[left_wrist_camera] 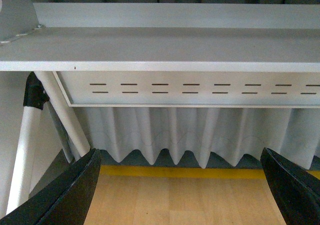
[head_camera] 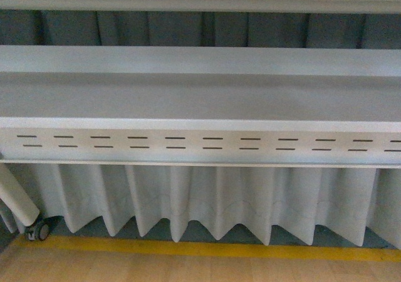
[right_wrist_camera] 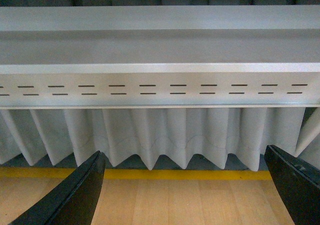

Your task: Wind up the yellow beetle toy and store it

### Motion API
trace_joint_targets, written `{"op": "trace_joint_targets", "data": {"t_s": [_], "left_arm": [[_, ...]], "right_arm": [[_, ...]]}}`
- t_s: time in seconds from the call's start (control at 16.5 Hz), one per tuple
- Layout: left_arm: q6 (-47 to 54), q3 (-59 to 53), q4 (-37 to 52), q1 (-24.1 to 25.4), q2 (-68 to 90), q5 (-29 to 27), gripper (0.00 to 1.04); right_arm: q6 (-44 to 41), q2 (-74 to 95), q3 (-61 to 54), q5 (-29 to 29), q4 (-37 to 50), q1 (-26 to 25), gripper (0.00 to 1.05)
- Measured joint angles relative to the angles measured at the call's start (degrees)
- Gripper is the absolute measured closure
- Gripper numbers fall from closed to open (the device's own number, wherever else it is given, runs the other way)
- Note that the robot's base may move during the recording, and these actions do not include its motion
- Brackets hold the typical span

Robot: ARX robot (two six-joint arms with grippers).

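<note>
Facing a white desk [head_camera: 200, 97] across the frame's middle, both arms are hanging above wooden floor [head_camera: 188, 269]. Left fingers [left_wrist_camera: 70, 195] and right fingers [right_wrist_camera: 75, 195] are spreading wide apart, gripping nothing.

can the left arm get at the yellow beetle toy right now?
Probably not yet. No toy shows in any view, only the bare grey shelf, a slotted panel, a curtain and floor. The left claw is open and holding nothing, so there is nothing to aim at.

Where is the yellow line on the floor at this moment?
The yellow line runs across the wooden floor in the front view, just below the hem of the grey curtain hanging under the slotted shelf.
</note>
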Motion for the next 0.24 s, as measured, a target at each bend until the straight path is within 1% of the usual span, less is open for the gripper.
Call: {"op": "trace_joint_targets", "data": {"t_s": [0.24], "left_arm": [[0.0,0.0,0.0,0.0,0.0,0.0,0.07]], "right_arm": [[0.0,0.0,0.0,0.0,0.0,0.0,0.07]]}}
